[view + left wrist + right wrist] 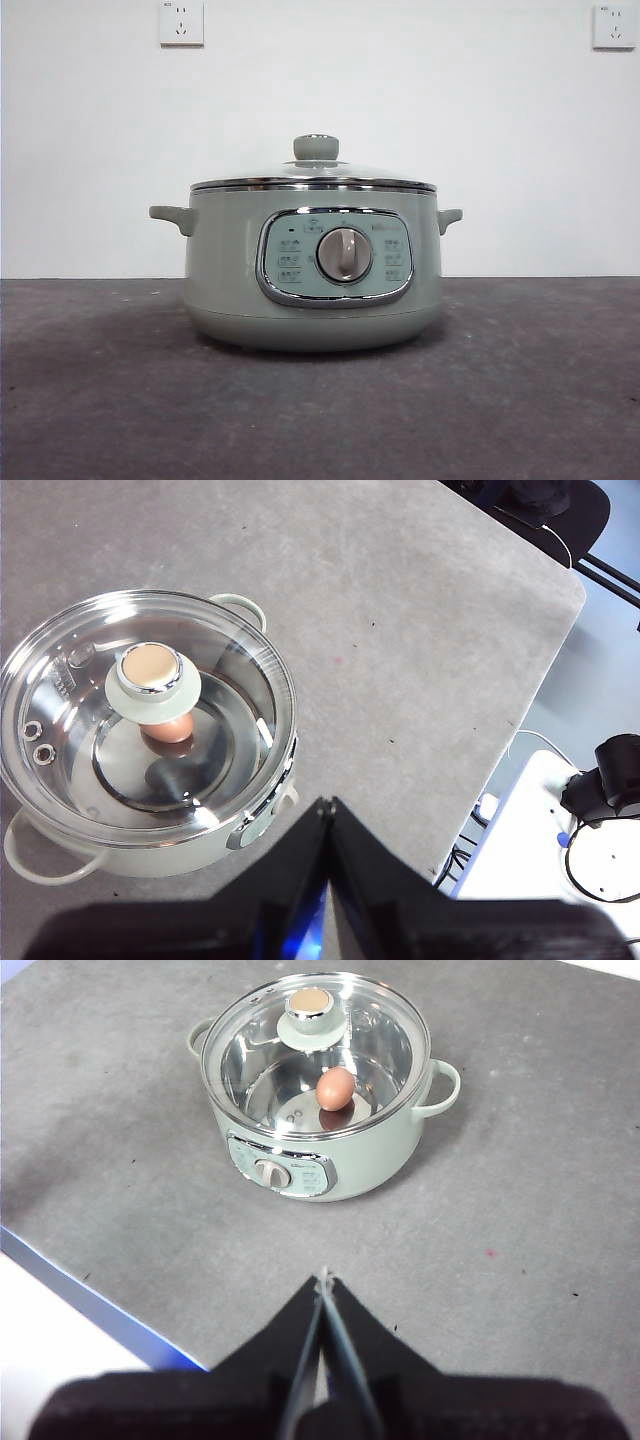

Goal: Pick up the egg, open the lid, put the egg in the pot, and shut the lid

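The pale green pot stands mid-table with its glass lid seated on it, knob up. Through the lid the reddish-brown egg lies on the pot's steel floor; it also shows in the left wrist view, partly under the knob. My left gripper is shut and empty, high above the table beside the pot. My right gripper is shut and empty, high above the table on the side of the pot with the control panel. Neither arm shows in the front view.
The grey table ends at a rounded corner with cables and equipment beyond. Its near edge runs close to my right gripper. Two wall sockets sit on the white wall behind.
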You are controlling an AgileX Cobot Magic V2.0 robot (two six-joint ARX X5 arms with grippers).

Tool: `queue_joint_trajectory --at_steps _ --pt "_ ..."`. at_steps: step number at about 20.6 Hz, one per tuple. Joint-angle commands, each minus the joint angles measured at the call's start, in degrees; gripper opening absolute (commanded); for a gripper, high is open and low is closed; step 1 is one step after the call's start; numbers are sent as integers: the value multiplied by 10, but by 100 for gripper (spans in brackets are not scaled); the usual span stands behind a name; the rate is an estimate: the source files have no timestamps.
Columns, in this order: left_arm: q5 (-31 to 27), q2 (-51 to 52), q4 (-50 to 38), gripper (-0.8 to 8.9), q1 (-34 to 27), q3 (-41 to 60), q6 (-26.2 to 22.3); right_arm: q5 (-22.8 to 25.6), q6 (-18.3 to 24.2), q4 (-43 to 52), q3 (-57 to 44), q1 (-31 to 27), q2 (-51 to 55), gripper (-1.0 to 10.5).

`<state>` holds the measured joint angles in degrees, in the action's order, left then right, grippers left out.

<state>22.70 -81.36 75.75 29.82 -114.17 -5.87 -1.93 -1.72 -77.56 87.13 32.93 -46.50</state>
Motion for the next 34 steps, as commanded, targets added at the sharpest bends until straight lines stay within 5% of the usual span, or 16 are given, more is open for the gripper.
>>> queue_joint_trajectory --at_steps 1,13,22,28,34 --pt "2 0 -3 -4 2 1 3 0 3 -13 -3 0 -3 0" --pt "-2 0 -22 -4 -1 1 -12 0 3 -13 -3 0 -36 0" --pt "11 85 -133 -4 -194 30 -76 0 3 -13 -3 0 -80 0" --pt "13 294 -321 -4 -332 296 -105 0 3 -13 -3 0 -118 0" --pt "13 495 -552 -4 -363 678 -65 0 3 -13 -3 0 -156 0"
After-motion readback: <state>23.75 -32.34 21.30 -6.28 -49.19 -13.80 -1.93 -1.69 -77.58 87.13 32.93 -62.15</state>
